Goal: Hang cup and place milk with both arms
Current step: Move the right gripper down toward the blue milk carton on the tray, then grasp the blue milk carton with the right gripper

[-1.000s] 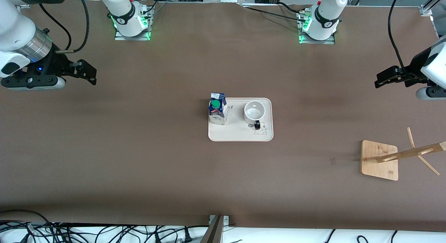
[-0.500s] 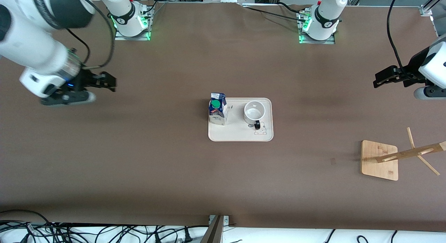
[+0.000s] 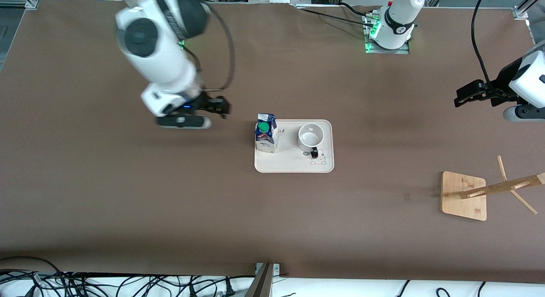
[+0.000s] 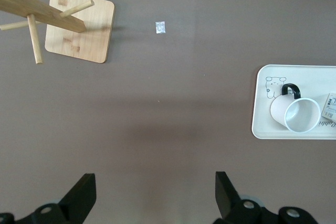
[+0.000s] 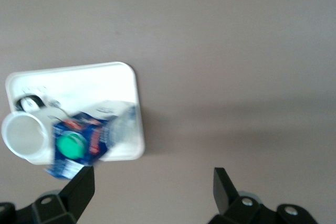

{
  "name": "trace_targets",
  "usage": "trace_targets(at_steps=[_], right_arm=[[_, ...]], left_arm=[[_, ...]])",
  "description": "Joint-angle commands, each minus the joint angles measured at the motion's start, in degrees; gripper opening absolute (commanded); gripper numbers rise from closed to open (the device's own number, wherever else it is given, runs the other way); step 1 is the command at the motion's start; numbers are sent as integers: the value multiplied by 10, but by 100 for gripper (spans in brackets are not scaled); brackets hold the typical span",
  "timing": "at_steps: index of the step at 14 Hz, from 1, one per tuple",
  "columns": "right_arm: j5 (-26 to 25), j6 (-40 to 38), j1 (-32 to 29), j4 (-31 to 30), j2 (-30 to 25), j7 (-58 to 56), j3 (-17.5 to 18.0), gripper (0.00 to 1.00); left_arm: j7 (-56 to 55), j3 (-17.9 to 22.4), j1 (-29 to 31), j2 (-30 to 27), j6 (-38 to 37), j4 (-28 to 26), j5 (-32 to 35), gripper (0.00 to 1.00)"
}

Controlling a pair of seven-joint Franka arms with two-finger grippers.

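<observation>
The white cup with a black handle stands upright on a white tray at the table's middle; it also shows in the left wrist view and the right wrist view. The milk carton with a green cap stands on the tray's edge toward the right arm's end, and shows in the right wrist view. My right gripper is open and empty over bare table close beside the carton. My left gripper is open and empty, high over the left arm's end of the table.
A wooden mug rack on a square bamboo base stands toward the left arm's end, nearer the front camera than the tray; it also shows in the left wrist view. Cables lie along the front edge.
My right arm has swung a long way from its end of the table toward the tray, and is still moving toward the milk carton. My left gripper has barely moved.
</observation>
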Motion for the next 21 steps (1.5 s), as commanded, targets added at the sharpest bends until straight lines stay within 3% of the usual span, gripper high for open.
trace_targets(at_steps=[1, 3, 7, 13, 14, 17, 18, 21], right_arm=[[5, -3, 34, 121, 111, 109, -5, 100], [4, 18, 52, 150, 152, 157, -5, 100], [-3, 71, 79, 149, 188, 205, -7, 100], [-21, 71, 85, 134, 190, 207, -7, 100], [-22, 71, 86, 127, 190, 207, -7, 97], [-33, 71, 90, 107, 189, 204, -7, 51], [-33, 70, 90, 102, 187, 202, -7, 42], [-33, 60, 87, 108, 179, 185, -9, 35]], left_arm=[[4, 0, 3, 3, -10, 6, -9, 100], [4, 3, 4, 3, -10, 6, -9, 100], [3, 5, 4, 3, -22, 5, -3, 100], [-2, 9, 4, 6, -20, 2, -4, 100], [-2, 11, 5, 6, -21, 2, -4, 100], [-2, 13, 5, 6, -24, 1, -9, 100], [-2, 13, 5, 5, -24, -1, -12, 100], [-2, 13, 4, 7, -23, -4, -11, 100]])
